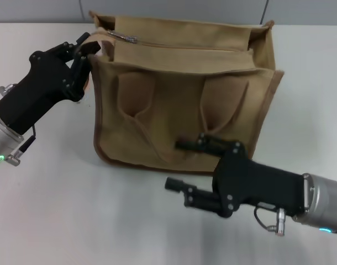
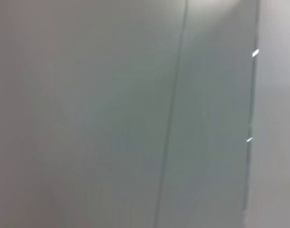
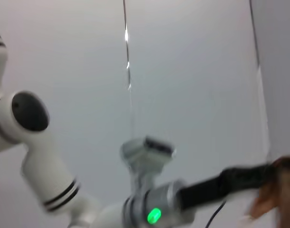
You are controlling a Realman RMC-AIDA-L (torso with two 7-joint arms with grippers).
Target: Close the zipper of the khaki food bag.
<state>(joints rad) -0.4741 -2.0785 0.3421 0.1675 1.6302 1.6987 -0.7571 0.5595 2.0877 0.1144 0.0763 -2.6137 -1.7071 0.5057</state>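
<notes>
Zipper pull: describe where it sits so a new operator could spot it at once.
Find the khaki bag standing in the middle of the white table. Follow the zipper along its top toward the robot's left end, beside the left gripper. The pull is the small silver metal piece there, the only shiny thing on the tan fabric.

Head view looks down — left wrist view faces a blank wall, right wrist view shows a white robot arm.
</notes>
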